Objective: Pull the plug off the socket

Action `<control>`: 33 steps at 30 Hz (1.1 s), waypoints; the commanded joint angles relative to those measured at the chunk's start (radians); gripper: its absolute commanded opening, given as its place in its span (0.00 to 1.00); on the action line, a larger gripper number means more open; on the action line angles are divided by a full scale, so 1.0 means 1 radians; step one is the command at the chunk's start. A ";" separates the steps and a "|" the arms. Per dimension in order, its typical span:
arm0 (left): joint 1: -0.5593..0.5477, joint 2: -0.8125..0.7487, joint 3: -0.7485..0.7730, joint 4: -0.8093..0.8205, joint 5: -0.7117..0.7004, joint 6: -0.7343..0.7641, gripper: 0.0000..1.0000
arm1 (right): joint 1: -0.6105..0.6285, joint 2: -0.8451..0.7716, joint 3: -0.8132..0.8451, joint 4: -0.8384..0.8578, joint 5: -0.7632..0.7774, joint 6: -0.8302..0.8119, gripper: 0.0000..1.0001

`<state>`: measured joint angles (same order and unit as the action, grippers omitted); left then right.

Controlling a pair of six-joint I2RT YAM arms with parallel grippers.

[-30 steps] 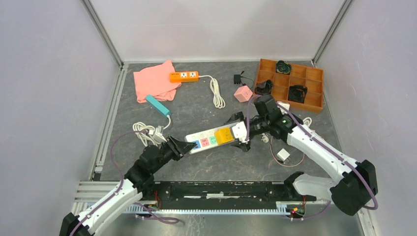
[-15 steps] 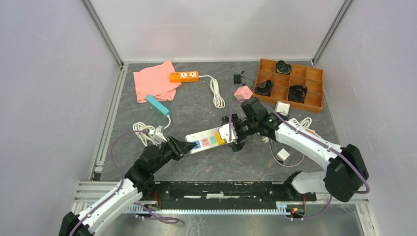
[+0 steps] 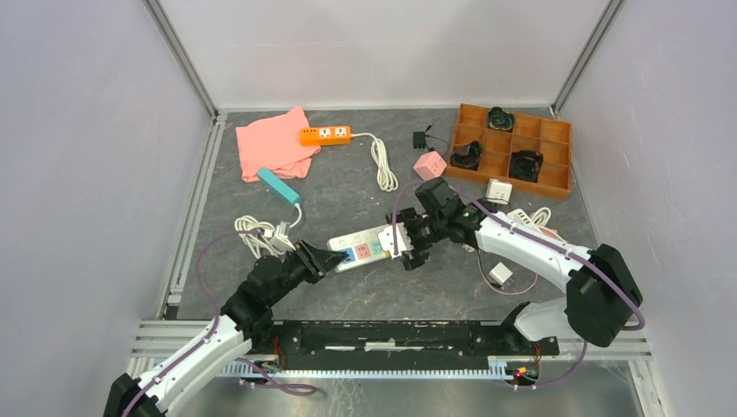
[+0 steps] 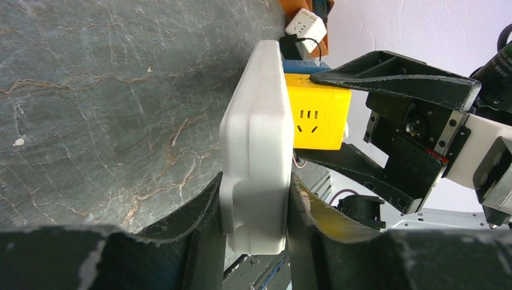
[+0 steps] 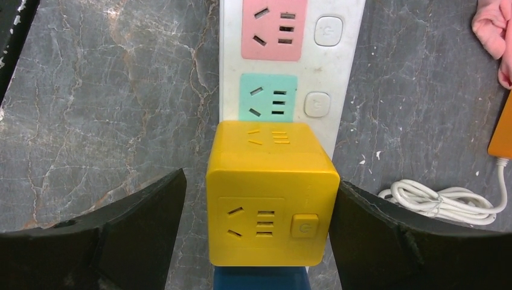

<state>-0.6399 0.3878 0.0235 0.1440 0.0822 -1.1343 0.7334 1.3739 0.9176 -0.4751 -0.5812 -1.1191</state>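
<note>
The socket, a long white power strip (image 3: pixel 363 247) with pink (image 5: pixel 272 27) and green (image 5: pixel 270 96) outlets, is held up above mid-table. My left gripper (image 3: pixel 326 259) is shut on its near end; in the left wrist view both fingers press the white body (image 4: pixel 253 181). The plug is a yellow cube (image 5: pixel 272 193) seated on the strip, and it also shows in the left wrist view (image 4: pixel 317 118). My right gripper (image 3: pixel 404 239) is open and straddles the cube, one finger on each side. The right finger (image 5: pixel 386 235) is close against it, and the left finger (image 5: pixel 139 223) stands apart.
A short orange power strip (image 3: pixel 326 135) and a pink cloth (image 3: pixel 271 143) lie at the back left. An orange divided tray (image 3: pixel 556 156) stands at the back right. A pink cube (image 3: pixel 429 165), white adapters (image 3: pixel 499 189) (image 3: pixel 501 274) and a coiled white cord (image 3: pixel 261 233) lie around.
My right gripper has moved left along the strip and now sits over the yellow cube with its fingers on either side. The left arm and the strip have not moved.
</note>
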 commanded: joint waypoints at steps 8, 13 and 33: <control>0.003 0.005 0.012 -0.019 0.004 0.069 0.02 | 0.014 0.002 0.016 0.019 0.014 0.020 0.52; 0.003 -0.002 0.012 -0.041 -0.014 0.073 0.02 | 0.013 -0.018 0.047 -0.007 0.023 0.024 0.12; 0.003 -0.058 0.010 -0.136 -0.071 0.097 0.02 | -0.149 -0.093 0.196 -0.184 -0.199 -0.054 0.00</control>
<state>-0.6430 0.3321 0.0254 0.0856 0.0769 -1.1118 0.6128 1.3273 1.0660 -0.6365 -0.6823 -1.1389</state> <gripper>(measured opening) 0.424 0.652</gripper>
